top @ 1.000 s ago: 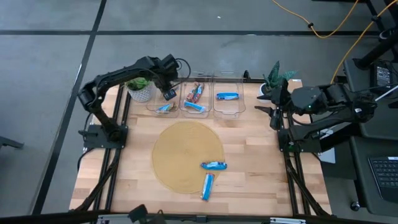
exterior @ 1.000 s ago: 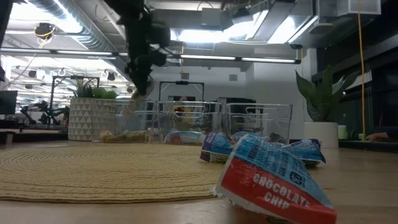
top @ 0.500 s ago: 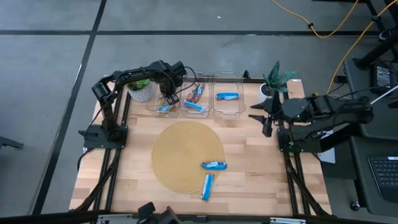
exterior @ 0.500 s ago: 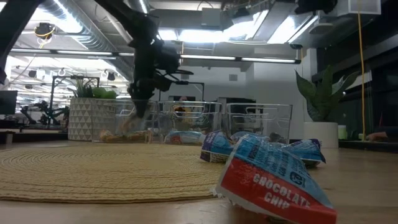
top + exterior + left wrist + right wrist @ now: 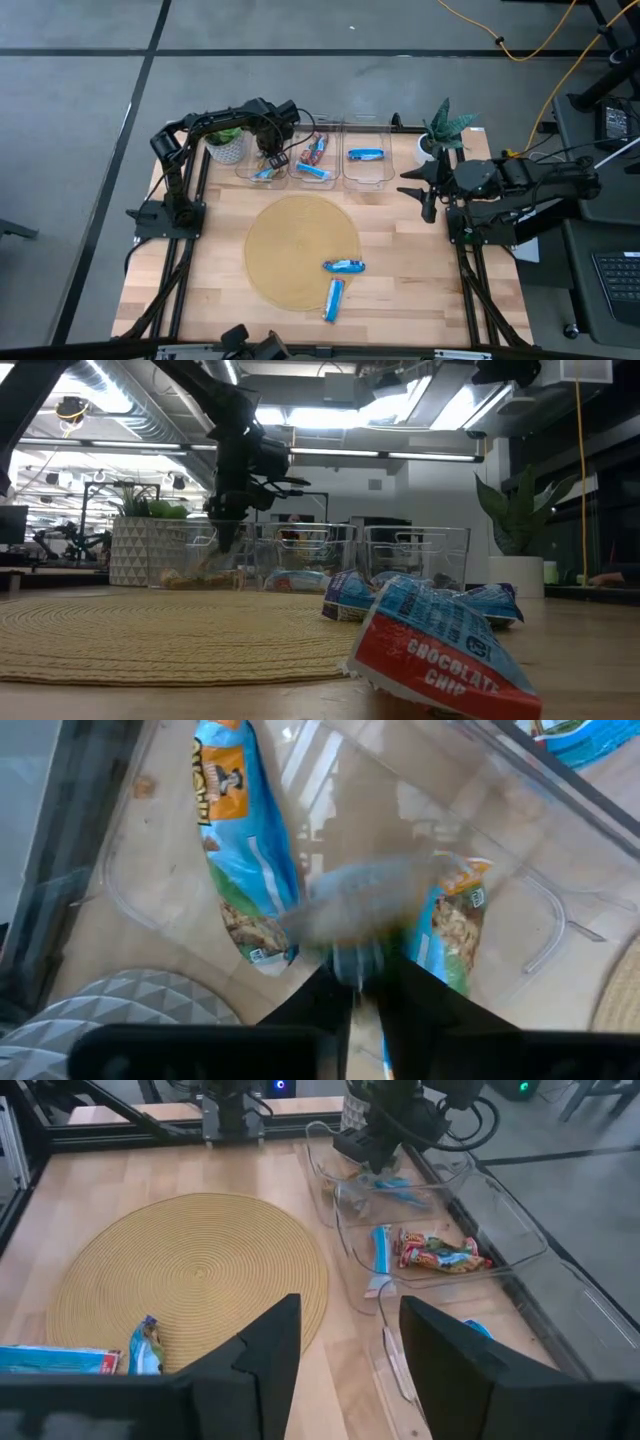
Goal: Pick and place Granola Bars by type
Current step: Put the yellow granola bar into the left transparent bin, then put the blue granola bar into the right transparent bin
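Observation:
Three clear bins stand in a row at the table's far side. My left gripper [image 5: 268,157] [image 5: 365,985] points down into the left bin [image 5: 243,172], its tips blurred. Two blue-and-tan granola bars [image 5: 245,850] [image 5: 450,925] lie in that bin, the second right beside the gripper. The middle bin [image 5: 296,166] holds two red-brown bars [image 5: 318,150] and a blue bar [image 5: 313,172]; the right bin [image 5: 388,170] holds one blue bar [image 5: 366,155]. Two blue bars [image 5: 344,266] [image 5: 334,298] lie on the round woven mat [image 5: 295,240]. My right gripper [image 5: 425,192] [image 5: 345,1350] hovers open at the table's right side.
A white patterned pot with a plant [image 5: 226,145] stands left of the bins, and a second plant [image 5: 440,125] at the far right corner. In the low view a red-and-blue chocolate chip bar [image 5: 440,650] lies closest to the camera. Bare wood surrounds the mat.
My left gripper has gone down into the left bin, bringing along the blue bar it held above the bin. My right gripper has sunk and shifted a little toward the table's near edge, staying open.

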### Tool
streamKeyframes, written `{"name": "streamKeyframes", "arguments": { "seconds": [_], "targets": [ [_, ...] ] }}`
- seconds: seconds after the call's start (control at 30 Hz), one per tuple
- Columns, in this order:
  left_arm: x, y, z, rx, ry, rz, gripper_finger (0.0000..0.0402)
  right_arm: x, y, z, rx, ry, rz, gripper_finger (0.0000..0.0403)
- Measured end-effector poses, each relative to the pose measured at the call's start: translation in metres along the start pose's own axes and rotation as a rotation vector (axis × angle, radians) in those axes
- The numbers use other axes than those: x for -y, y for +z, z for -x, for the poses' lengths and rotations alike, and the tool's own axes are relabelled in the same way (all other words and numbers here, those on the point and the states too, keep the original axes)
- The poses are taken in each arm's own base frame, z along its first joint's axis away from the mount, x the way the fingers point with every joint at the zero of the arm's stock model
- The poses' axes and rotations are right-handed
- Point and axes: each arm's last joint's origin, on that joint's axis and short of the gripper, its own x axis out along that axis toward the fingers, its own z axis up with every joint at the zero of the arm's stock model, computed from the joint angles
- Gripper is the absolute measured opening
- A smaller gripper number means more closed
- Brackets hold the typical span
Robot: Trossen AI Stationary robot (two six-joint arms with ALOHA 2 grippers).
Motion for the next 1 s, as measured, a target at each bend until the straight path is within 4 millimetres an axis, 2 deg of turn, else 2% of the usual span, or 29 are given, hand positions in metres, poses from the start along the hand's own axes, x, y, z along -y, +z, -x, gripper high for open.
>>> {"name": "streamKeyframes", "arguments": {
  "seconds": [0.3, 0.47, 0.73, 1.0],
  "targets": [
    [0.001, 0.000, 0.001, -0.002, 0.001, -0.025, 0.0098, 0.000, 0.000, 0.000, -0.001, 0.001, 0.000, 0.0173],
    [0.002, -0.006, 0.017, 0.040, 0.006, -0.034, 0.0129, 0.000, 0.000, 0.000, -0.003, 0.001, 0.001, 0.0173],
    [0.011, -0.028, 0.073, 0.221, 0.003, 0.013, 0.0137, -0.001, 0.000, -0.003, -0.013, 0.000, 0.064, 0.0173],
    [0.035, -0.074, 0.145, 0.497, -0.088, 0.070, 0.0128, -0.007, 0.000, -0.010, -0.038, 0.085, 0.195, 0.0173]
  ]
}}
